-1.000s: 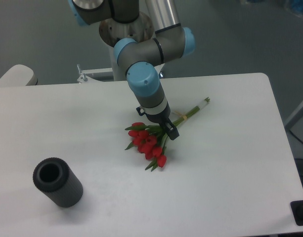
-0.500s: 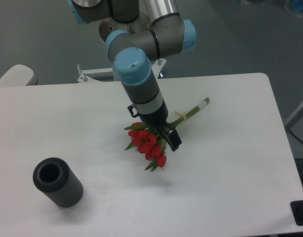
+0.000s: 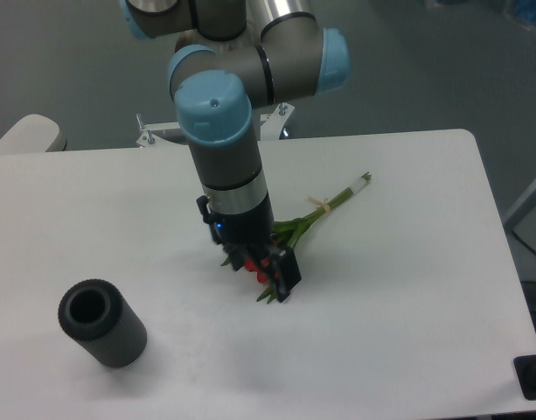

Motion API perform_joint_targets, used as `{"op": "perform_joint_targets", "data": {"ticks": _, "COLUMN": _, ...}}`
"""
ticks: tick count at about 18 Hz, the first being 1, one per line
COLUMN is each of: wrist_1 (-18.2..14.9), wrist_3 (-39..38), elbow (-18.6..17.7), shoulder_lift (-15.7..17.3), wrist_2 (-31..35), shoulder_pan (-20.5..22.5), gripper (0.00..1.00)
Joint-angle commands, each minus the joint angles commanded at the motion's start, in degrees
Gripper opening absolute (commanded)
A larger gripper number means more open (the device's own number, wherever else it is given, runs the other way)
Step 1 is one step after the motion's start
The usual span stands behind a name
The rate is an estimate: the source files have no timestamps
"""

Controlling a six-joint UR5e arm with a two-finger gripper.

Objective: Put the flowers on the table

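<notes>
One bunch of flowers [image 3: 324, 210] (blooms mostly hidden), one dark cylinder [image 3: 101, 323], one table [image 3: 407, 306], one gripper [image 3: 272, 271].

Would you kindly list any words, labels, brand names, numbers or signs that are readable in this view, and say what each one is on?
None: no readable text shows anywhere in this view.
The arm and gripper show no legible marking, only a small blue light on the wrist.
The dark cylinder, the flowers and the table carry no print.
</notes>
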Motion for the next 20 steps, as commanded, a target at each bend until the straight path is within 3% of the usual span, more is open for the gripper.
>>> {"op": "perform_joint_targets", "data": {"ticks": 5, "wrist_1": 0.09, "wrist_3": -1.85, "elbow": 3.08, "shoulder_lift": -1.67, "wrist_2": -2.99, "shoulder_pan": -0.26, "gripper": 1.0}}
{"op": "perform_joint_targets", "data": {"ticks": 20, "wrist_1": 0.7, "wrist_3": -0.97, "elbow": 2.56, "shoulder_lift": -1.94, "wrist_2": -3.35, "shoulder_pan": -0.7, "gripper": 1.0}}
